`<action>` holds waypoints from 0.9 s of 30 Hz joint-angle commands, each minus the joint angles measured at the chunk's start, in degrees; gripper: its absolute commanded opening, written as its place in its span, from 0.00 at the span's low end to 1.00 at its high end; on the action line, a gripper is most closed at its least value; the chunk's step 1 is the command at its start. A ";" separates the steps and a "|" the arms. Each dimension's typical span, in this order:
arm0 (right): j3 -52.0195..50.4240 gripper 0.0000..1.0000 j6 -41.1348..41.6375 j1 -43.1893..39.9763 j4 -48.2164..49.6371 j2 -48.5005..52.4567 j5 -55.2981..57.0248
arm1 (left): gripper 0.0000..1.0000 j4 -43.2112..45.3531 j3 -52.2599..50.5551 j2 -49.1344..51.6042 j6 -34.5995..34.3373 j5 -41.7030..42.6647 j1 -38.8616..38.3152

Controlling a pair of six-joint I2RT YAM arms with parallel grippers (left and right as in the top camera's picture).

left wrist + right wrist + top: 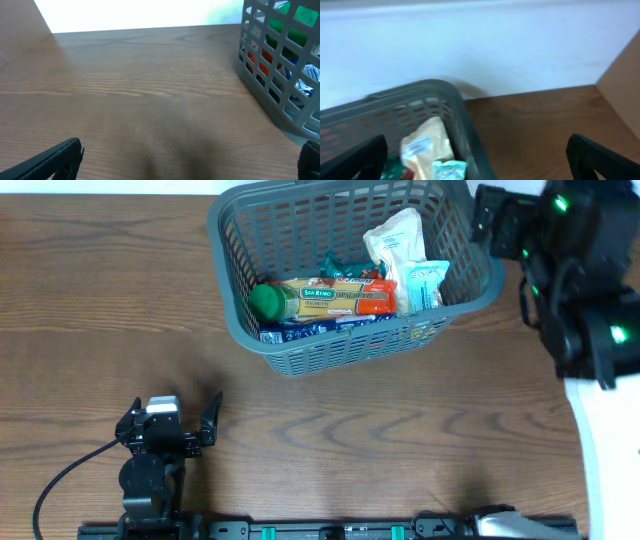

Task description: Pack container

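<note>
The dark grey slotted container stands at the table's back middle. It holds a yellow and red pasta pack, a green-lidded jar, a beige pouch and a light blue packet. My left gripper is open and empty near the front left, low over the wood; its view shows the container's corner at the right. My right gripper is open and empty, raised beside the container's right rim; the arm is at the back right.
A white part of my right arm is over the table at the right. A white wall rises behind the table. Bare brown wood lies in front of the container.
</note>
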 commanded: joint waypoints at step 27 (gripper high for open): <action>-64.89 0.99 -10.47 -6.71 17.25 -54.73 -12.76 | 0.99 -0.13 -1.33 -0.39 0.79 -0.26 -0.22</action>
